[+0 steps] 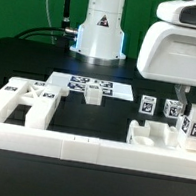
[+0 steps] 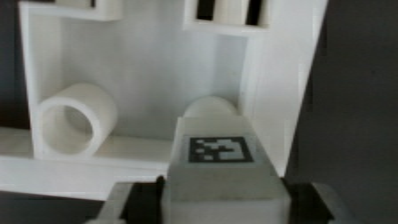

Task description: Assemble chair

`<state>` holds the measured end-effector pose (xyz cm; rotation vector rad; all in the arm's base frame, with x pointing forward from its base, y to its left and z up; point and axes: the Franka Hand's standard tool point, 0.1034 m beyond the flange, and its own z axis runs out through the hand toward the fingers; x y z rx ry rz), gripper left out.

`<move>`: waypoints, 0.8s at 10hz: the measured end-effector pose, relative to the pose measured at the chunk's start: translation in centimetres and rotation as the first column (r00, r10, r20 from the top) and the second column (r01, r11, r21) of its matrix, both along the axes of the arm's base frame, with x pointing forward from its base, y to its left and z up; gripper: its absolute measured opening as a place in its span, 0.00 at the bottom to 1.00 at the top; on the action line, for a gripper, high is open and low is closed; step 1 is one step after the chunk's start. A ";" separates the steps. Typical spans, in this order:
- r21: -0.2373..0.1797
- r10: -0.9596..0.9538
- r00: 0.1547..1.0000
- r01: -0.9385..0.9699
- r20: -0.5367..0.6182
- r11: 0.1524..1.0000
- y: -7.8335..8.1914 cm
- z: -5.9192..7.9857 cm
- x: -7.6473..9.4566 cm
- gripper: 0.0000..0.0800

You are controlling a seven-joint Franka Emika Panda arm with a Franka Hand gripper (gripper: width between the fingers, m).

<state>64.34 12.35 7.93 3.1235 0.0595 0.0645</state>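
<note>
My gripper (image 2: 217, 196) is shut on a blocky white chair leg (image 2: 217, 150) with a black-and-white tag on its face. One finger (image 2: 125, 204) shows on each side of it. Just beyond the leg's rounded end lies the white seat plate (image 2: 107, 90), with a round hole (image 2: 75, 122) and two dark slots at its far edge. In the exterior view the gripper (image 1: 191, 115) hangs at the right, holding the tagged leg (image 1: 195, 126) over the seat plate (image 1: 153, 134). Whether the leg touches the plate I cannot tell.
Two more tagged white blocks (image 1: 145, 106) (image 1: 171, 108) stand behind the seat plate. A small white block (image 1: 93, 95) sits by the marker board (image 1: 88, 85). A cross-braced white piece (image 1: 30, 97) lies at the exterior view's left. The long white border rail (image 1: 79, 149) runs along the front.
</note>
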 end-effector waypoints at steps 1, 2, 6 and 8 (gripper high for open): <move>0.005 -0.073 0.997 0.073 0.001 0.997 0.0 0.0 0.0 0.36; 0.012 -0.153 0.988 0.153 0.000 0.988 0.1 0.0 0.0 0.36; 0.062 -0.499 0.867 0.498 -0.009 0.865 0.1 -0.1 0.1 0.36; 0.093 -0.698 0.716 0.697 -0.030 0.711 0.2 -0.2 0.1 0.36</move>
